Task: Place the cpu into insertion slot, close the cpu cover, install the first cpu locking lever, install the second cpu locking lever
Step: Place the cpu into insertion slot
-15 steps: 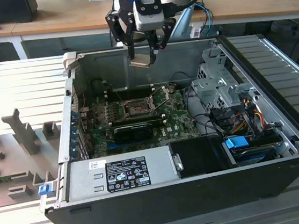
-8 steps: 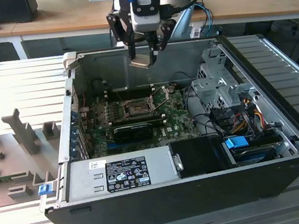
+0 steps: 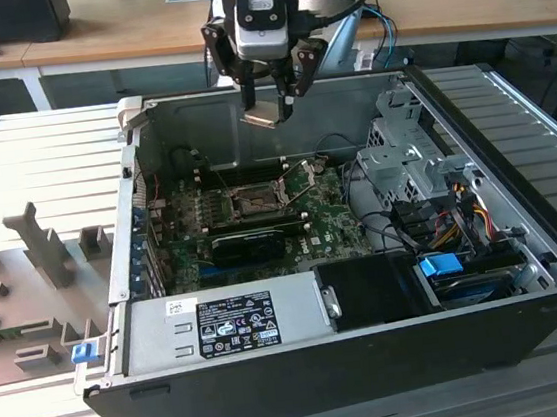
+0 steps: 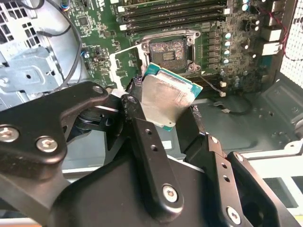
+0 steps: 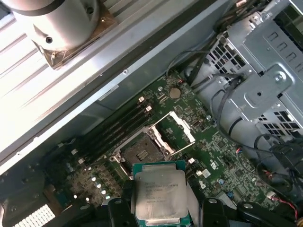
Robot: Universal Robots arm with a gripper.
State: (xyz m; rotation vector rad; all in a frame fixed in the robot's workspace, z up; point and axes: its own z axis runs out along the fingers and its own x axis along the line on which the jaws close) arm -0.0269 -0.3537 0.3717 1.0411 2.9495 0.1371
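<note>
My gripper (image 3: pixel 267 107) hangs above the open computer case, shut on the cpu (image 3: pixel 266 117), a flat square chip with a silver-grey top. Both wrist views show the cpu (image 4: pixel 165 97) (image 5: pixel 158 194) clamped by its edges between the black fingers (image 4: pixel 137 118), tilted and well above the board. The insertion slot (image 3: pixel 255 203) (image 4: pixel 170 49) (image 5: pixel 142 152) lies bare on the green motherboard below. The cpu cover (image 4: pixel 124 66) (image 5: pixel 176 128), a thin silvery frame, is flipped open beside the slot.
A grey power supply (image 3: pixel 226 325) fills the case's near side. A metal drive cage (image 3: pixel 408 148) and bundled cables (image 3: pixel 441 220) sit at the exterior view's right. A black expansion card (image 3: pixel 247 244) lies just in front of the slot; memory slots (image 4: pixel 175 14) run beside it.
</note>
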